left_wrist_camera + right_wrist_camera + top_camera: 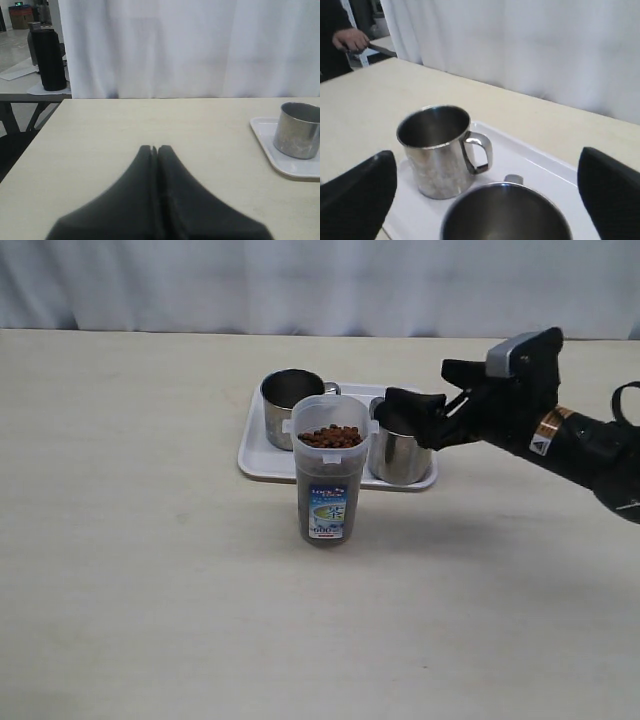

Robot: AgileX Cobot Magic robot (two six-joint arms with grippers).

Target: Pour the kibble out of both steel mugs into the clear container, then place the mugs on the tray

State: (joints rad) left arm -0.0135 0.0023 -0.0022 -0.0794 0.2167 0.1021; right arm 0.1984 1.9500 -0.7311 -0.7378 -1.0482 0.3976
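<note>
- The left gripper [155,149] is hanging over bare table [125,125] with its jaws pressed together, gripping nothing. It is sitting well apart from the tray, probably because its share is done.
- One steel mug [288,408] is standing upright and empty on the tray [252,458], at eleven o'clock from the clear container [328,490].
- The clear container is standing upright on the table at the tray's six o'clock. The kibble [330,436] is filling it nearly to the rim, so the pouring looks finished.
- The second steel mug [400,455] is standing upright on the tray at the container's two o'clock, showing no kibble inside.
- The right gripper [422,390] is hovering around that mug's rim with its jaws spread wide, seemingly letting it stand free.
</note>
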